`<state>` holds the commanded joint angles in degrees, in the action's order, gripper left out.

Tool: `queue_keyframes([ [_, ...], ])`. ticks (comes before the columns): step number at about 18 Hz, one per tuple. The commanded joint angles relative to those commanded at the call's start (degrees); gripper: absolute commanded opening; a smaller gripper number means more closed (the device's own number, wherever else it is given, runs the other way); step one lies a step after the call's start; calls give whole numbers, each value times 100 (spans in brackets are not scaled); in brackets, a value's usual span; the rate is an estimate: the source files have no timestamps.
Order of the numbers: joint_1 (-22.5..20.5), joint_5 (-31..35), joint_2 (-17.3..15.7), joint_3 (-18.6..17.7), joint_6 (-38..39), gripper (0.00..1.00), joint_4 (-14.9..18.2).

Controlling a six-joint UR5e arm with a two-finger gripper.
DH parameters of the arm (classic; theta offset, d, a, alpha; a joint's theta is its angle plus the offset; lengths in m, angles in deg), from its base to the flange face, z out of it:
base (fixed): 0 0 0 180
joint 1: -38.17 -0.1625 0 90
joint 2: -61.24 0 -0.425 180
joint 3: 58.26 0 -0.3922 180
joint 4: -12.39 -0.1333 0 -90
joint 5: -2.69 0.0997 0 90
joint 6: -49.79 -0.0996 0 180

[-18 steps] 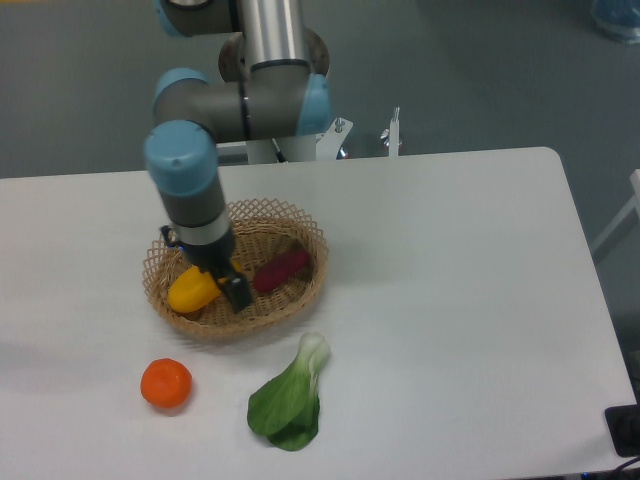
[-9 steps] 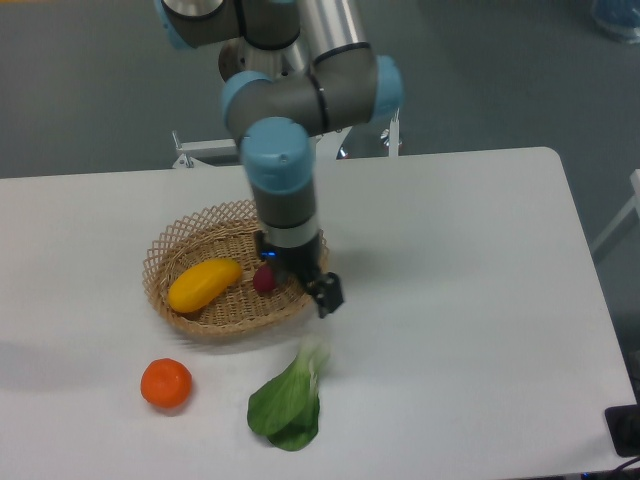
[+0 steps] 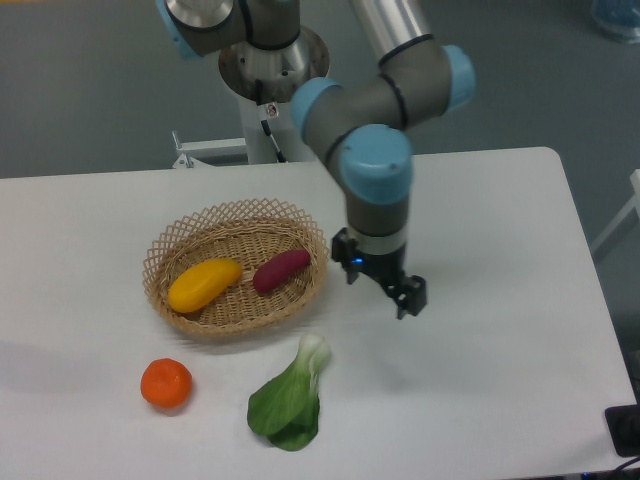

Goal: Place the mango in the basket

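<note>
Mango (image 3: 203, 284) lies in the basket (image 3: 170, 238); your gripper (image 3: 384, 284) grasps nothing, jaw spread unclear, so retreat clear of the rim.

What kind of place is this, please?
Probably a robotics lab or test bench, not a kitchen: a robot arm is mounted behind a plain white table, over grey floor, and a basket of produce lies staged with loose items beside it.
</note>
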<state>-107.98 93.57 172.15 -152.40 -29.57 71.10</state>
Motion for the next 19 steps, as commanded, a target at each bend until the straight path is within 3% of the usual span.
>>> queue_keyframes([
  [6,-501,-53,88,141,-930,100,-9],
  [19,-660,0,185,185,-932,100,-53],
])
